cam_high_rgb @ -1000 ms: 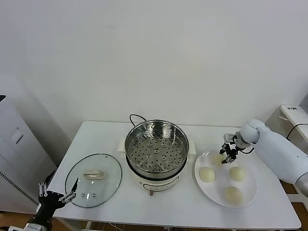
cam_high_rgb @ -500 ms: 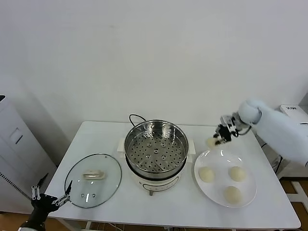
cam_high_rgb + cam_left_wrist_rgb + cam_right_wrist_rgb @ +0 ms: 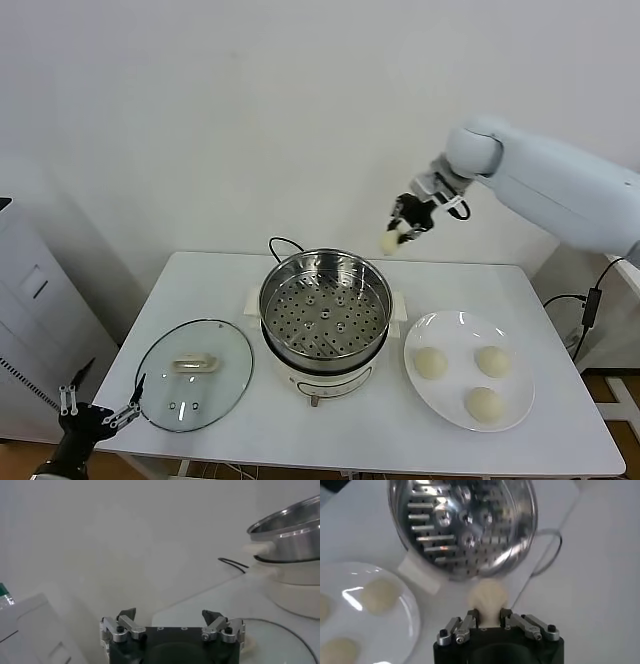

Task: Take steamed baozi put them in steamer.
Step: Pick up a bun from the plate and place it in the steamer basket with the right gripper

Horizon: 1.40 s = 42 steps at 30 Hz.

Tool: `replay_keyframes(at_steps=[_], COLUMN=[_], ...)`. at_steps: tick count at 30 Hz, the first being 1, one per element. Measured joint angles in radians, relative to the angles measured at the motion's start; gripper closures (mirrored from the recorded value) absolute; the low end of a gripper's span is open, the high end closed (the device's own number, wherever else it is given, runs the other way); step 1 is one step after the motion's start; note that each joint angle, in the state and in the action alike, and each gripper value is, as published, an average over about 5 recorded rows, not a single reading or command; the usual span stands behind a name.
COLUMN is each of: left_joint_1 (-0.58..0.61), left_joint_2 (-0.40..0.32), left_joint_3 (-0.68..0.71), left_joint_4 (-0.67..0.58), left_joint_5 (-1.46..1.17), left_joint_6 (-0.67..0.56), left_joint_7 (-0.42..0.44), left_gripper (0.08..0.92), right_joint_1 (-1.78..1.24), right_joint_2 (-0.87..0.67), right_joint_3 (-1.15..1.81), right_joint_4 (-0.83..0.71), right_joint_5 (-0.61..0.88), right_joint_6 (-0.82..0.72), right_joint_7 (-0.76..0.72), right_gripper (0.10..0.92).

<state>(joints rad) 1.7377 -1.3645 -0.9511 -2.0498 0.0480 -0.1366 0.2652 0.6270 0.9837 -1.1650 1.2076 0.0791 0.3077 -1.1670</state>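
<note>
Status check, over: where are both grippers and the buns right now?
Right gripper shut on one baozi, high behind the steamer. Left gripper open, parked low beside the glass lid. Three buns on the plate. Steamer uncovered.

We noted the white table (image 3: 400,435) carried three items: glass lid (image 3: 194,374) at left, steamer (image 3: 325,318) centre, white plate (image 3: 469,371) at right.

4 baozi: 3 on the plate (image 3: 515,415), 1 bun (image 3: 389,243) in the right gripper's (image 3: 403,229) jaws (lifted). 1 steamer (image 3: 325,305), 1 glass lid (image 3: 194,373), 1 table (image 3: 400,440).
</note>
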Motion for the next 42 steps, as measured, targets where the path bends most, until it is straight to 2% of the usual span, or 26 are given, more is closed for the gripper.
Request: replay_keyframes(at_steps=[13,23,26,33,39,42], left_joint_1=[-0.004,-0.001,-0.002,0.0,0.001,0.002], left_joint_2=[0.012,0.008,0.009,0.008,0.004,0.007], left_joint_3=[-0.018,-0.02,-0.02,-0.019,-0.015,-0.016], left_joint_4=[-0.009,-0.001,-0.003,-0.006,-0.013,-0.015], left_joint_5=[-0.009,-0.011,-0.013,-0.014,-0.014,-0.015], left_joint_6=[0.011,0.004,0.004,0.002,0.001,0.0], left_joint_7=[0.001,0.002,0.002,0.002,0.002,0.002], left_gripper=[0.177,0.177,0.177,0.177,0.177,0.177], right_joint_1=[-0.202,-0.317,-0.331,-0.323,-0.249,-0.185], right_joint_2=[0.142,0.23,0.25,0.268,0.248,0.217], right_joint_3=[0.129,0.216,0.236,0.256,0.231,0.184], right_joint_4=[-0.068,-0.151,-0.169,-0.185,-0.18,-0.176], right_joint_5=[-0.312,-0.469,-0.496,-0.49,-0.371,-0.253], right_joint_6=[0.266,0.38,0.396,0.405,0.341,0.259], right_joint_7=[0.056,0.087,0.096,0.096,0.067,0.057], right_gripper=[0.719,0.701,0.639,0.431,0.264,0.215])
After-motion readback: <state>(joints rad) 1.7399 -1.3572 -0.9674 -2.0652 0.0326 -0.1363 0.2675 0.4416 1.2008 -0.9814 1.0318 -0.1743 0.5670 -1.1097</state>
